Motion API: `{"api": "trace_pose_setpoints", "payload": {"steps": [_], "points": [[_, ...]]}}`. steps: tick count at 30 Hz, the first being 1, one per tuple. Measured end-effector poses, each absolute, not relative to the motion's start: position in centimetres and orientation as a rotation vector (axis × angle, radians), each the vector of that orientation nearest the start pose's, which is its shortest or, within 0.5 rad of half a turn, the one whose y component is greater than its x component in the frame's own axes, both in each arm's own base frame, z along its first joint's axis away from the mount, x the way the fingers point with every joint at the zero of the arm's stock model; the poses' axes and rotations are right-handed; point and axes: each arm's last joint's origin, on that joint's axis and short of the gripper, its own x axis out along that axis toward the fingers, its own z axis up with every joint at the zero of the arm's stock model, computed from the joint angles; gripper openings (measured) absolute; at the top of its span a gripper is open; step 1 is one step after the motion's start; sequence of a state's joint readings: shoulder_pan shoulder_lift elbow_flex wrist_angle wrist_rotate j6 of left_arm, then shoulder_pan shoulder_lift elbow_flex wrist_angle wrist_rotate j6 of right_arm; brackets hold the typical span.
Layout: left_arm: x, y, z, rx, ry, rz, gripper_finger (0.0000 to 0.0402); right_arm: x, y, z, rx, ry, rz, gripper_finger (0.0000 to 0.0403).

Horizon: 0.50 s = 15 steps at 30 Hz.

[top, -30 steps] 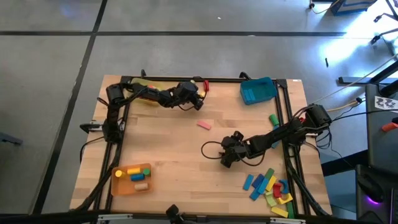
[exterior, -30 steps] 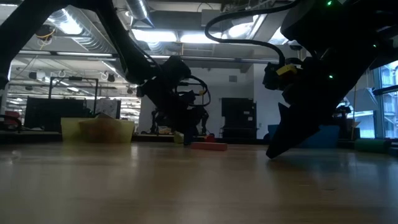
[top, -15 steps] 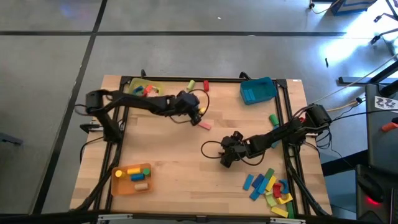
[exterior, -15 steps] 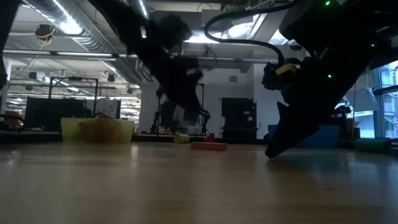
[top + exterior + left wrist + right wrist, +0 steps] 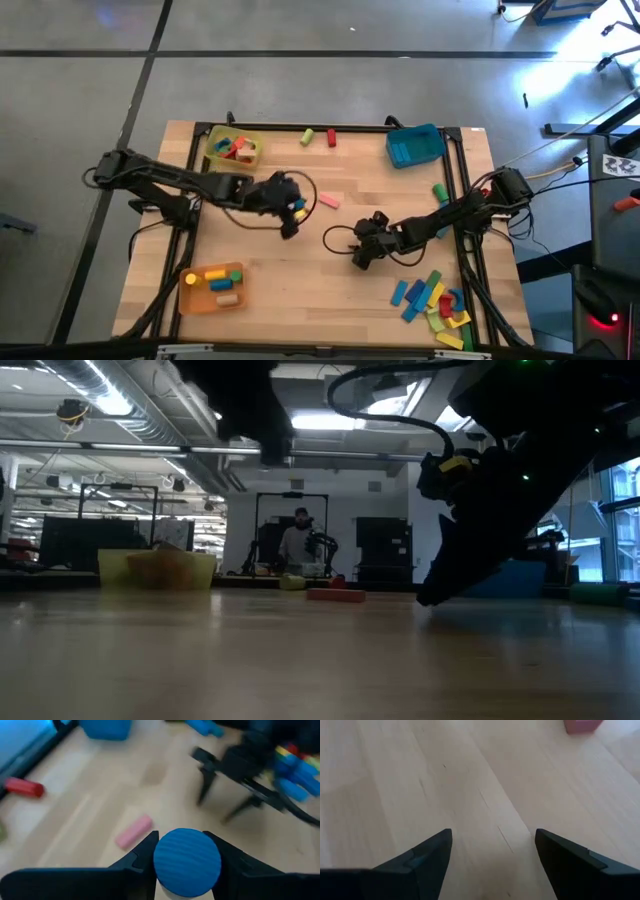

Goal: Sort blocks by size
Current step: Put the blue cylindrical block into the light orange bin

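The left claw pinches a blue cylinder block, its round ribbed end face showing between the two fingers, above the middle of the table. A pink bar block lies flat just beside it, toward the far edge. The right claw stands spread wide and empty, low over the bare wood right of the middle.

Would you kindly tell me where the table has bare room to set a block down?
Bare wood lies between the orange tray and the right pincer, and between the yellow tray and blue tray, bar two small blocks. The block pile is crowded.
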State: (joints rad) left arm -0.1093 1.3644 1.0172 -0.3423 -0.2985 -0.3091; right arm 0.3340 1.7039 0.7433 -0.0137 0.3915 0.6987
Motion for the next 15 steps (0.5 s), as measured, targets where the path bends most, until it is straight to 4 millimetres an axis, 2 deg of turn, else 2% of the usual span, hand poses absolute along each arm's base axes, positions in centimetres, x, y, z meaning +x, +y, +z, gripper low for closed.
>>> {"api": "trace_pose_setpoints", "payload": {"steps": [8, 15], "points": [[25.9, -7.3, 26.4, -0.215, 0.846, 0.223, 0.0113, 29.5, 9.0, 12.9, 0.279, 0.722, -0.292, 0.0289], [22.4, -11.1, 25.3, -0.254, 0.967, 0.343, 0.0117, 30.7, 9.5, 14.4, 0.200, 0.554, -0.189, 0.0289]]}}
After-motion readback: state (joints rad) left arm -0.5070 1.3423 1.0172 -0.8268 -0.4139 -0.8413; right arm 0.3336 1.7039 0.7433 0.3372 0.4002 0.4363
